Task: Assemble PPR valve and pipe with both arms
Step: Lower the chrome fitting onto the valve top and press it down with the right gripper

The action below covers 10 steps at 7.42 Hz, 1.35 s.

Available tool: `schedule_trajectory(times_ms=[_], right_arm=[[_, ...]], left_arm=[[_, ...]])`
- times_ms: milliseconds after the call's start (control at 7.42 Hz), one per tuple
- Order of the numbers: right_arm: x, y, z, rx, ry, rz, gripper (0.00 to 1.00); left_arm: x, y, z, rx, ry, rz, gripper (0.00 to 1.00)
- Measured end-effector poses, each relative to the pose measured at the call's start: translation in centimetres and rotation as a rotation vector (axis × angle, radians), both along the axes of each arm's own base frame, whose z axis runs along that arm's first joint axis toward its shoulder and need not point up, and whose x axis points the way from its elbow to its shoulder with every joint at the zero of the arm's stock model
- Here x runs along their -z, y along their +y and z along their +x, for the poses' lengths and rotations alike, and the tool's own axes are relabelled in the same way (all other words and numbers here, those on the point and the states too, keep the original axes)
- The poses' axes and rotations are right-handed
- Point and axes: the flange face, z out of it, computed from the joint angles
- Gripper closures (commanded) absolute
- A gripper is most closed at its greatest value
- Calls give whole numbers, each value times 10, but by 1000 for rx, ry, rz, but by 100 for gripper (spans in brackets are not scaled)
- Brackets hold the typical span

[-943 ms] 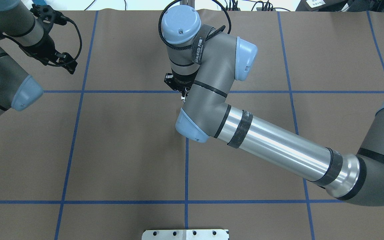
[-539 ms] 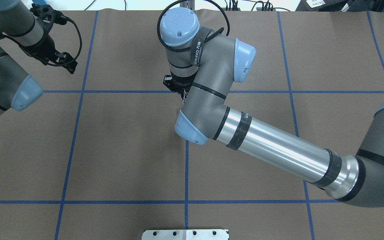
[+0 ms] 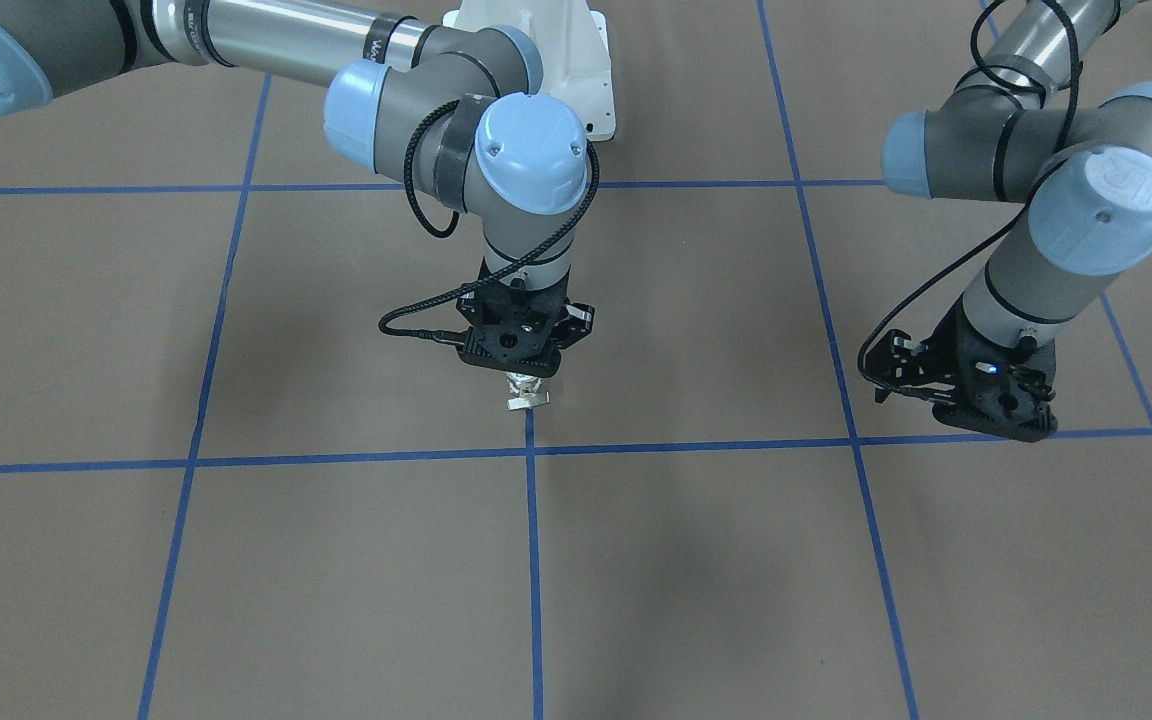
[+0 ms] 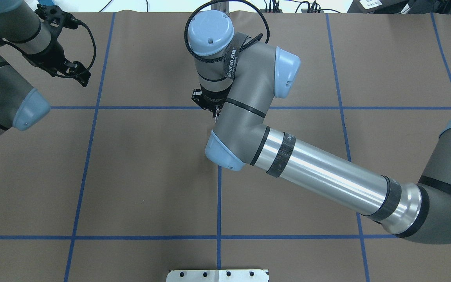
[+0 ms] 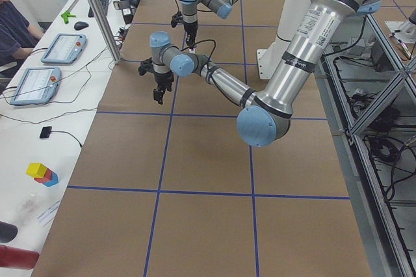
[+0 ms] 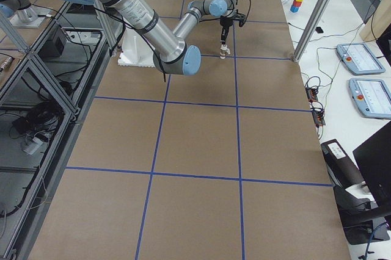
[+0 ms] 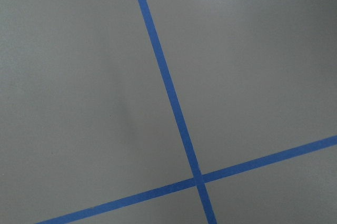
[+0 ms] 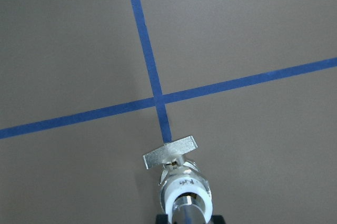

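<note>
One gripper loaded: right gripper (image 3: 524,372) jaws pinch pipe (image 8: 187,209), PPR valve (image 8: 179,174) on its lower end, lever lowest, near tape crossing (image 8: 158,99) on desk (image 3: 236,560). Left gripper (image 3: 986,400) well apart; its jaws are open and empty.

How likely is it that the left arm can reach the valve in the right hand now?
Probably yes. The valve hangs below the right hand near the table's middle, its lever side exposed. The left hand stands apart to the side, and nothing shows between them on the table.
</note>
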Motion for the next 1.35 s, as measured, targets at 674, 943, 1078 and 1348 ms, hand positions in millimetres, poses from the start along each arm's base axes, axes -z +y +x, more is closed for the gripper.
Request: schedule_trajectory(times_ms=[674,943,1078,1348], right_arm=[[-5,-1,-1,1,3,-1,100],[-5,-1,-4,1,-7,4,100],[-5,-1,-5,1,-9,5,100],[-4,-1,-5,2,-11,5,100]], left_arm=[[0,0,1,-1,0,-1,0],[0,0,0,0,0,-1,0],[0,0,0,0,0,-1,0],[1,1,0,2,2,-1,0]])
